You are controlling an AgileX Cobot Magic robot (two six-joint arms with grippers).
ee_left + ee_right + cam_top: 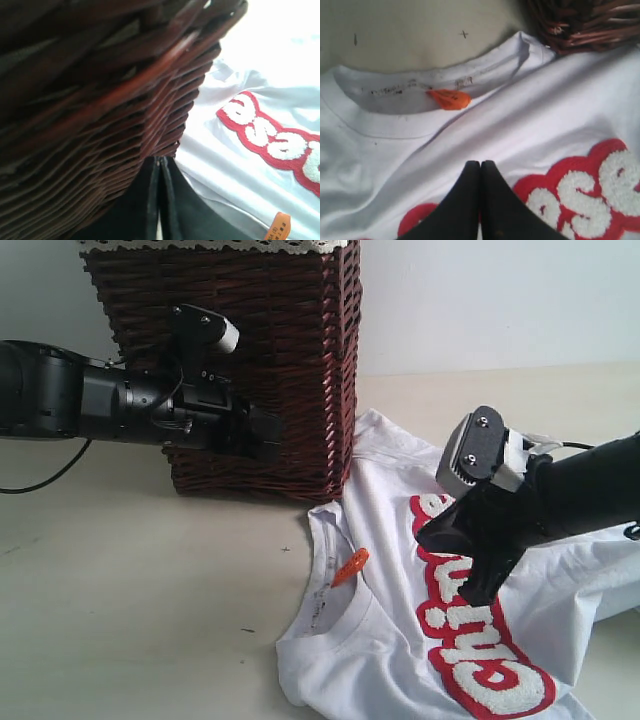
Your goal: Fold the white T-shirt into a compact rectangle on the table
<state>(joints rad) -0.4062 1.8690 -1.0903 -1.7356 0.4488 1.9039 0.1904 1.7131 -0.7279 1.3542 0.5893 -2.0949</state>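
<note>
Surface: pale table (120,580), brown wicker basket (270,360) at the back.
Shirt: white T-shirt (390,640) lies chest up, collar leftward, body running right.
Right gripper (478,590): clenched, empty, just above the lettering; the nearer arm.
Left gripper (264,436): clenched, empty, by the basket.

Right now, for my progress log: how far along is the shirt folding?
Nothing looks folded: the shirt lies spread and rumpled on the table. Nothing is in hand: the left hand is shut beside the basket, the right hand shut over the shirt's chest. Every fold is left.
</note>
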